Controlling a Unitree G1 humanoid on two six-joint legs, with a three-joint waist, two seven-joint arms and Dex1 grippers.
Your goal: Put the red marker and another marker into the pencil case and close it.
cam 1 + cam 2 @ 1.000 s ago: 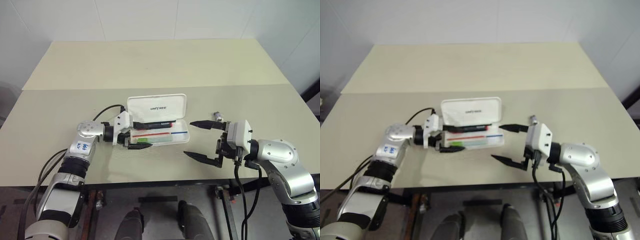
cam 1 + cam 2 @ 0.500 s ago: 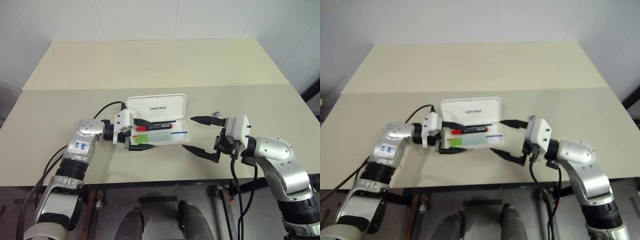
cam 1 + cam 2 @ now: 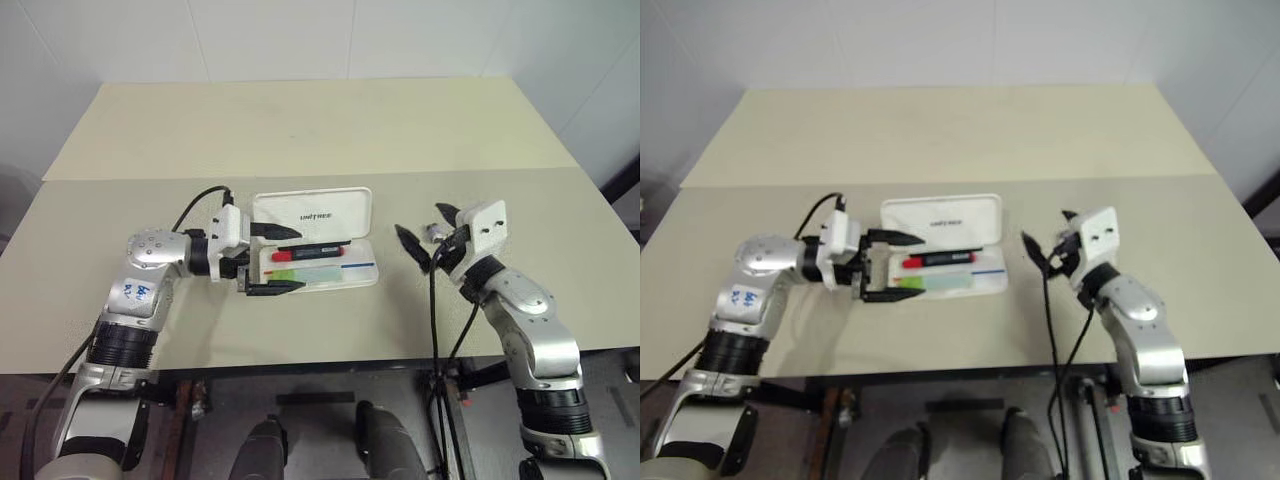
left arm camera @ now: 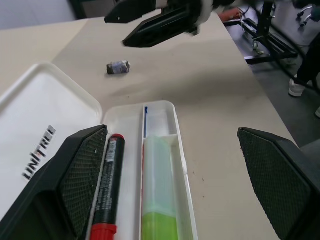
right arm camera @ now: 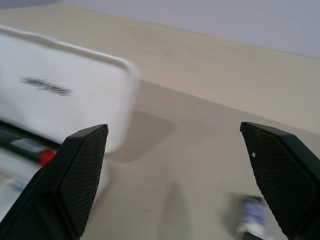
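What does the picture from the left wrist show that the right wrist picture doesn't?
Left wrist alone: the green marker lying in the tray beside the red marker, and the right tool, open, above the table. Both: the pale wall beyond the table's far edge, the open pencil case with its printed lid up, the red marker inside, and the small grey metal piece lying apart from the case.

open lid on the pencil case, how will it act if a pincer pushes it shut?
The lid looks like stiff moulded plastic, so it would probably swing as one piece. The pencil case looks thin and light, so it may skid on the smooth table unless braced.
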